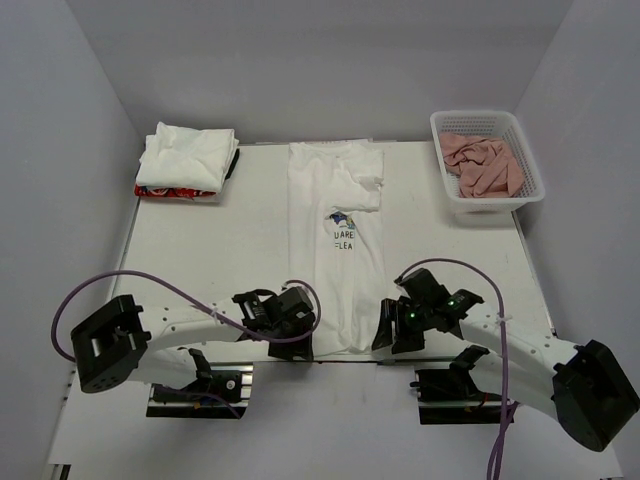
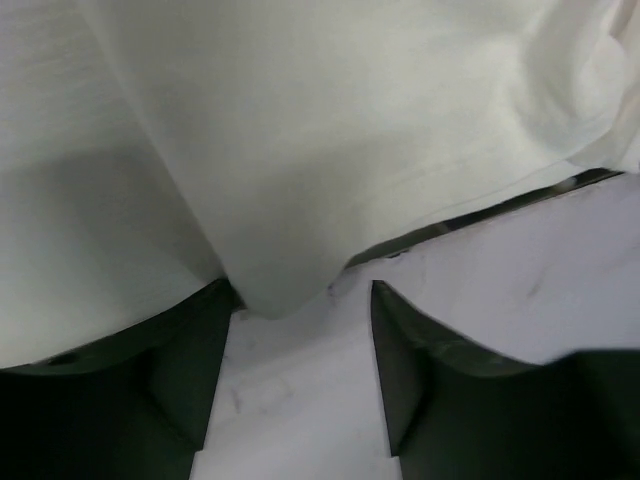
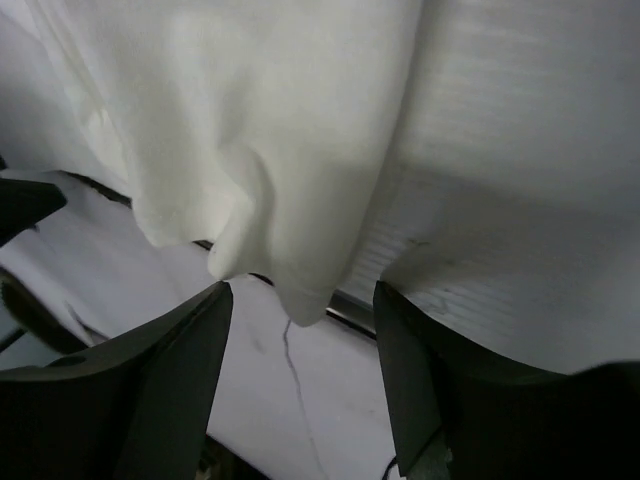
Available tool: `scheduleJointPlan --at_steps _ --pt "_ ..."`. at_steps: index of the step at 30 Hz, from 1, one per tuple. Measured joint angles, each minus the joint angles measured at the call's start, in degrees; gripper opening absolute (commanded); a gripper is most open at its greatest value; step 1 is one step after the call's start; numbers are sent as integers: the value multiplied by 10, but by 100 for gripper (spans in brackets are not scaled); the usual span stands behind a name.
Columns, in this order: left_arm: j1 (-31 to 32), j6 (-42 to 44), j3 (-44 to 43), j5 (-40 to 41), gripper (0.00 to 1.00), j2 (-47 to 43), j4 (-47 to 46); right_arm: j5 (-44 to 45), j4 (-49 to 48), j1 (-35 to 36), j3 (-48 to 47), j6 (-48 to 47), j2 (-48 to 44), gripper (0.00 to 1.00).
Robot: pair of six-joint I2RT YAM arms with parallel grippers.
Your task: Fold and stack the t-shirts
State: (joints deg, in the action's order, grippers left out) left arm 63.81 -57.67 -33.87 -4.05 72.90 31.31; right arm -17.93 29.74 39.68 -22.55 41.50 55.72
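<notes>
While I watched the overhead feed, one shirt (image 1: 340,200) lay in the middle of the surface (image 1: 230,250), folded lengthwise into a long strip that ran from the far edge to the near edge. Its print (image 1: 343,232) faced up about halfway along, and a sleeve was bunched over the far right part.

The left end effector (image 1: 298,338) sat at the strip's near left corner and the right end effector (image 1: 392,335) at its near right corner, so the two faced each other across the hem.

On the left wrist feed I saw the left end effector (image 2: 300,330) with its fingers (image 2: 190,370) spread wide. A corner of the shirt (image 2: 330,130) drooped into the gap between them, close against the left finger, and nothing was pinched. The right wrist feed showed much the same: the right end effector (image 3: 300,340) was spread apart, its fingers (image 3: 410,380) on either side of a hanging fold of the shirt (image 3: 280,130), and it gripped nothing.

At the far left a stack (image 1: 187,158) of folded white shirts rested on the surface, with something red and dark showing under it. At the far right a white basket (image 1: 530,180) held pink cloths (image 1: 482,163).
</notes>
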Motion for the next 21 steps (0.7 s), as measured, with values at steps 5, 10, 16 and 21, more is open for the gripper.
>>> scheduleJointPlan --at_steps 5,10,16,21 --pt "0 9 2 -23 41 18 -29 -18 -37 20 11 27 22 48" --pt "-2 14 9 -26 6 22 -40 -14 -51 28 18 36 40 22" --pt "-2 15 7 -26 0 28 -45 5 -63 32 18 40 43 0" --pt "-2 17 -7 -4 0 28 -30 13 -79 36 14 29 43 0"
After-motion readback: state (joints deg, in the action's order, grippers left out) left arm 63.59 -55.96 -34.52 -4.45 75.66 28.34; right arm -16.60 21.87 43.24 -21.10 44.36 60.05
